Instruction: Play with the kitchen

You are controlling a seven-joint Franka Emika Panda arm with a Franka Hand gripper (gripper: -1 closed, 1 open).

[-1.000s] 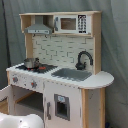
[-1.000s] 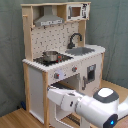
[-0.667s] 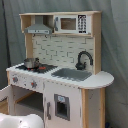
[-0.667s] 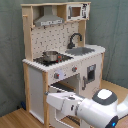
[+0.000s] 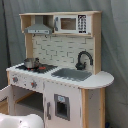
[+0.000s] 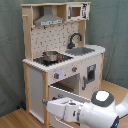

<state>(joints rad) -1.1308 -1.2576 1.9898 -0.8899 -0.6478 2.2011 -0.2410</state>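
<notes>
The kitchen (image 5: 65, 85) (image 6: 37, 80) is a tall white and light-wood toy set. A silver pot (image 5: 31, 63) (image 6: 50, 56) sits on its black stovetop. To the side are a grey sink (image 5: 72, 74) (image 6: 82, 50) and a black faucet (image 5: 83, 59) (image 6: 75, 39). In the second exterior view the oven door (image 6: 67, 90) hangs open toward the front. My gripper (image 6: 46, 102) is at the door's left front corner, on the end of the white arm (image 6: 80, 111). Only a white piece of the arm (image 5: 20, 121) shows in the first exterior view.
A hood (image 5: 39, 29) (image 6: 50, 20) and a toy microwave (image 5: 75, 23) (image 6: 75, 11) top the unit. A lower door with a dark panel (image 5: 61, 106) (image 6: 91, 72) is shut. A grey curtain (image 6: 10, 50) hangs behind, and the floor (image 6: 15, 120) is wood.
In the second exterior view the arm has moved down and toward the front. The kitchen and the pot stay where they were.
</notes>
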